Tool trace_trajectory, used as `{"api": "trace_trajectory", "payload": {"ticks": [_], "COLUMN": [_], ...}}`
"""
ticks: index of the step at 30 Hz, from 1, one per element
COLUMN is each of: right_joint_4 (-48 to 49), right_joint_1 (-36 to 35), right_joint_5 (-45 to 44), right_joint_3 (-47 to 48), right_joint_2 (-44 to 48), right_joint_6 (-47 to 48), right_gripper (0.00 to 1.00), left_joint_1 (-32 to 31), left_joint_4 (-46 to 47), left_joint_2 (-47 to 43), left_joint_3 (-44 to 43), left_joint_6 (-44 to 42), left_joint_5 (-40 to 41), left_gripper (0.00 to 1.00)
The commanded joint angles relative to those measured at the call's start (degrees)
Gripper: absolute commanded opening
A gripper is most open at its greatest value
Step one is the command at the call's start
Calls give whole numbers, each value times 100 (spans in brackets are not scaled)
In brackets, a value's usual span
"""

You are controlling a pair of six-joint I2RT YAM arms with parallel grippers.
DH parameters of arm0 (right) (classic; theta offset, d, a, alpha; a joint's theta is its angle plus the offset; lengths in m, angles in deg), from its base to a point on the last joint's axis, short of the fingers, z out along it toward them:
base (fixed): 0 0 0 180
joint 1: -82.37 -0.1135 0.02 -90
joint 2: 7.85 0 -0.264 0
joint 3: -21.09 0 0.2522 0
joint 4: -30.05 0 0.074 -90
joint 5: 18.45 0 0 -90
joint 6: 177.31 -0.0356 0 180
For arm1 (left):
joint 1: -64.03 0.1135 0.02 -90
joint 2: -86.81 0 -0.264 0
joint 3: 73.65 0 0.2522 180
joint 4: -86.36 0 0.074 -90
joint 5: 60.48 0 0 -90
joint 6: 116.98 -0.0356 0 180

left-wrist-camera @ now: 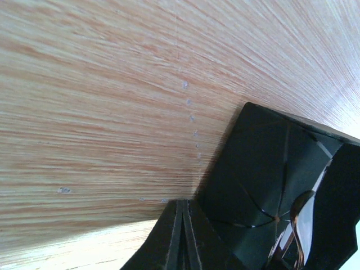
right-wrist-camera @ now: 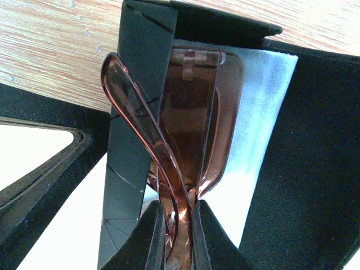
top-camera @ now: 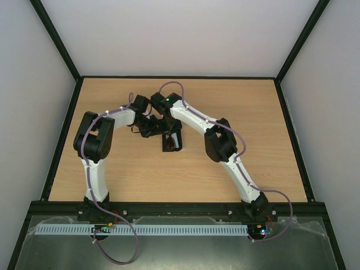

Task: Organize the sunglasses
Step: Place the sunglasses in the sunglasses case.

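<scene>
The sunglasses [right-wrist-camera: 191, 112] are brown, amber-tinted and folded. My right gripper [right-wrist-camera: 179, 225] is shut on them and holds them upright in the open black case [right-wrist-camera: 140, 67], against the light blue cloth [right-wrist-camera: 264, 101] that lies inside. In the top view the case [top-camera: 172, 143] sits mid-table under both wrists, and the right gripper [top-camera: 169, 125] is above it. My left gripper [left-wrist-camera: 185, 219] is shut with nothing visible between its fingers, its tip low on the table against the case's outer wall [left-wrist-camera: 264, 163]. A bit of the sunglasses [left-wrist-camera: 295, 225] shows inside the case in the left wrist view.
The wooden table [top-camera: 247, 124] is ringed by a black frame, with white walls beyond. Both arms crowd together over the table's middle, the left gripper [top-camera: 147, 130] just left of the case.
</scene>
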Motion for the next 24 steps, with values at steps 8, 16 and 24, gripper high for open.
{"api": "trace_trajectory", "payload": {"ticks": [8,16,24], "right_joint_4": [-1,-89,-175], "right_joint_1": [-75,-78,-80], "right_joint_5": [-513,-755,-860], "right_joint_3": [-521,-522,-504], "right_joint_2": [470,539,540], "right_joint_6": [-334,-510,-615], "right_gripper": [1,1,1], "left_joint_1": [-71,-92,-92], "left_joint_4": [-80,-49,-54], "left_joint_2": [59,-25,-71], "left_joint_3": [60,173,193], "left_joint_6": [53,63,67], "left_joint_5": [44,49,57], "left_gripper": [2,2,2]}}
